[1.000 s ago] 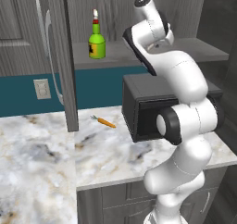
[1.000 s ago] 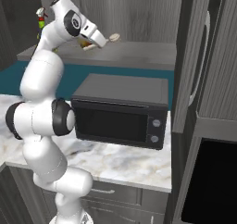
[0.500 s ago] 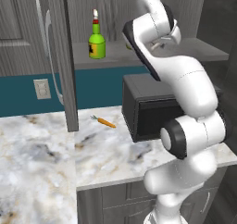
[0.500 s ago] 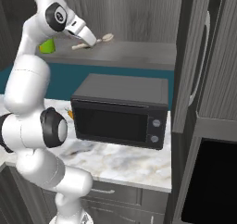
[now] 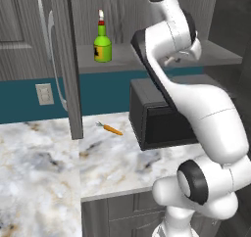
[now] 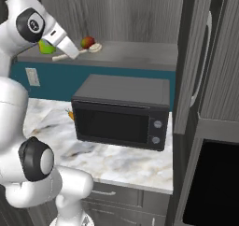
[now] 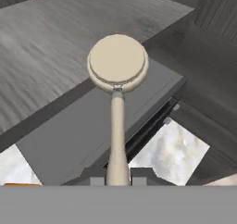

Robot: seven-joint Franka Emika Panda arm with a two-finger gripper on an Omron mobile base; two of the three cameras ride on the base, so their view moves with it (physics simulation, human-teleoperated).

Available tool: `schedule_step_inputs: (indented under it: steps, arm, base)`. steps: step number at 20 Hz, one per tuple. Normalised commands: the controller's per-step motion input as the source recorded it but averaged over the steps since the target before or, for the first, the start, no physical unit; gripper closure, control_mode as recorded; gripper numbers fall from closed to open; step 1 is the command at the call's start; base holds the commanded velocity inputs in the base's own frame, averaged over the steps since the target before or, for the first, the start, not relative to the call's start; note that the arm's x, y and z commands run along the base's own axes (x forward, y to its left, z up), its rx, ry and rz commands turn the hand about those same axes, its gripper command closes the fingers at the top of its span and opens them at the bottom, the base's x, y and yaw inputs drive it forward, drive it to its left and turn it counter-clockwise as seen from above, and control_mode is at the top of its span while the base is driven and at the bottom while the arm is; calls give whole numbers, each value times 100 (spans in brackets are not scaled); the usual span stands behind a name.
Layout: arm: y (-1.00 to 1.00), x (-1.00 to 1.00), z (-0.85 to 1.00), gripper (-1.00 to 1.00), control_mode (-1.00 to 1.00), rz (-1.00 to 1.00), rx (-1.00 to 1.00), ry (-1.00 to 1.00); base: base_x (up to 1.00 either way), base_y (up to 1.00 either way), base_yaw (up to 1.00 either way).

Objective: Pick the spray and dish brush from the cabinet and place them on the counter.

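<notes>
Yellow-and-black label on the spray (image 5: pixel 102 44) shows no readable writing.

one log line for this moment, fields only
gripper: shut on brush handle | brush: held above microwave | spray: on cabinet shelf | carrot: on counter

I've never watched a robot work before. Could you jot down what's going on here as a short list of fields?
place: kitchen, wall cabinet open
brush: held by its handle in the tool, lifted above the microwave
spray bottle: upright on the cabinet shelf
apple: on the same shelf
carrot: lying on the counter beside the microwave
left to do: both items not yet on the counter
</notes>
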Motion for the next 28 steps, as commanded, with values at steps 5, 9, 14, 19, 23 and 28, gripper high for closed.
schedule_step_inputs:
  steps: [5, 9, 14, 19, 23, 28]
  arm:
    - [65, -97, -45, 100, -100, 3, 10, -3]
    - [94, -53, -75, 100, -100, 7, 8, 0]
    - [92, -49, -80, 100, -100, 17, 6, -1]
    - [24, 5, -57, 100, -100, 23, -3, -6]
    - [8, 56, -70, 100, -100, 21, 0, 0]
    - [5, 69, -75, 100, -100, 22, 0, 6]
  base:
    - [0, 0, 0]
    - [0, 0, 0]
    - [0, 0, 0]
    - [0, 0, 0]
    - [0, 0, 0]
    - [0, 0, 0]
